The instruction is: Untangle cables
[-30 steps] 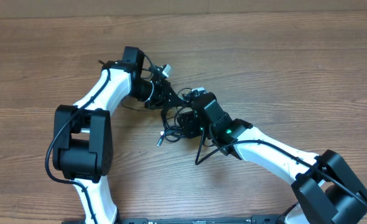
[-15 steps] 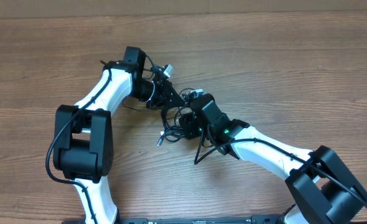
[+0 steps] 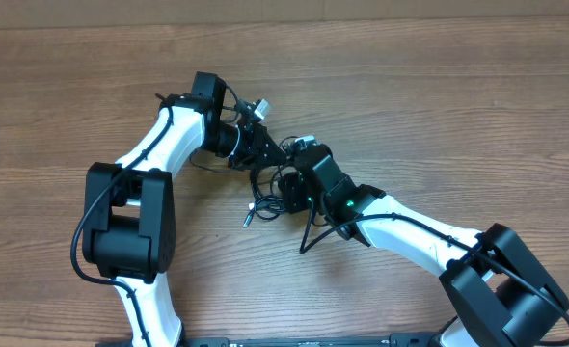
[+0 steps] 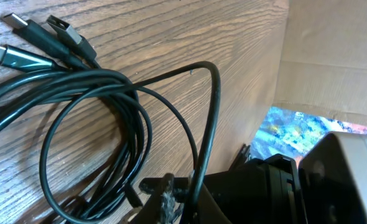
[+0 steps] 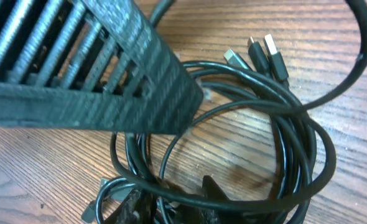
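The cables [image 3: 263, 200] lie in a tangled black bundle mid-table, between my two grippers. One plug [image 3: 249, 218] sticks out at the bundle's front left. The left gripper [image 3: 270, 154] reaches in from the back. In its wrist view it [image 4: 171, 196] is shut on a single cable strand [image 4: 216, 93] that arches up from the loops [image 4: 96, 87]. The right gripper [image 3: 283, 188] sits over the bundle. In its wrist view it [image 5: 180, 202] is closing on several looped strands [image 5: 283, 124]. Several plugs [image 5: 274, 56] fan out beyond the loops.
The wooden table [image 3: 477, 106] stretches bare to the right and back. A cardboard wall [image 3: 284, 10] runs along the far edge. The right arm's own thicker wire [image 3: 313, 231] hangs beside the bundle. The left gripper's ribbed body [image 5: 78, 68] fills the right wrist view's upper left.
The right gripper's jaws have narrowed onto the cable strands, and the right arm has shifted slightly left. The left arm and its held strand have stayed put.
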`<state>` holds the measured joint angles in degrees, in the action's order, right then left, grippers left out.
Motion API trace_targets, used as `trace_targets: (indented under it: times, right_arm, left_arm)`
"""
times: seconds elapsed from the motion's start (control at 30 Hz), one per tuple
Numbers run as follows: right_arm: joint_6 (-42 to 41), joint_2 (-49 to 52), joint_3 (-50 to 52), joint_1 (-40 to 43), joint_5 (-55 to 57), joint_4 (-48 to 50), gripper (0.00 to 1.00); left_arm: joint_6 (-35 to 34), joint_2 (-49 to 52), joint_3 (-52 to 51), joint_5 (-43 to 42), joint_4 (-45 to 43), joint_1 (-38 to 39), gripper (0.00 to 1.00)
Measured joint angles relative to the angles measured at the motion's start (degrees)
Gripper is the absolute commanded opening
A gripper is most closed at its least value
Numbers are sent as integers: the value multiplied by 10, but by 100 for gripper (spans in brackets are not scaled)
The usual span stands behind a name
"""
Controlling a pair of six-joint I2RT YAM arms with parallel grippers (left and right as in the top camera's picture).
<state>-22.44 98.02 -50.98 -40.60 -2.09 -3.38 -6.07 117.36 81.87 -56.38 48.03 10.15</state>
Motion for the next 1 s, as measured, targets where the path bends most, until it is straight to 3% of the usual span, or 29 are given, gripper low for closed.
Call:
trace_targets:
  times: [0.1,0.17,0.27,0.33,0.37,0.4,0.43,0.47,0.53,0.73,1.0]
  right_arm:
    - [0,0,0,0,0,14,34]
    - [0,0,0,0,0,16,27]
    - [3,0,0,0,0,16,4]
    - [-1,0,0,0,0,15,4]
    - [0,0,0,0,0,14,4]
    - [0,0,0,0,0,12,4]
    - [0,0,0,0,0,10,4]
    - [0,0,0,0,0,5,4]
    - [0,0,0,0,0,-15,4]
    - [-1,0,-18,7,-43,-127,4]
    - [0,0,-164,106,-139,-388,4]
  left_arm:
    - [0,0,0,-1,0,0,10]
    - [0,0,0,-1,0,0,10]
    - [0,0,0,-3,0,0,10]
    - [0,0,0,-3,0,0,13]
    - [0,0,0,-3,0,0,21]
    - [0,0,0,-3,0,0,42]
    - [-1,0,0,-5,0,0,53]
    - [-1,0,0,-4,-2,0,62]
    - [-2,0,0,8,-6,0,68]
    - [-2,0,0,53,-11,-5,72]
    - [-2,0,0,111,-11,-25,73]
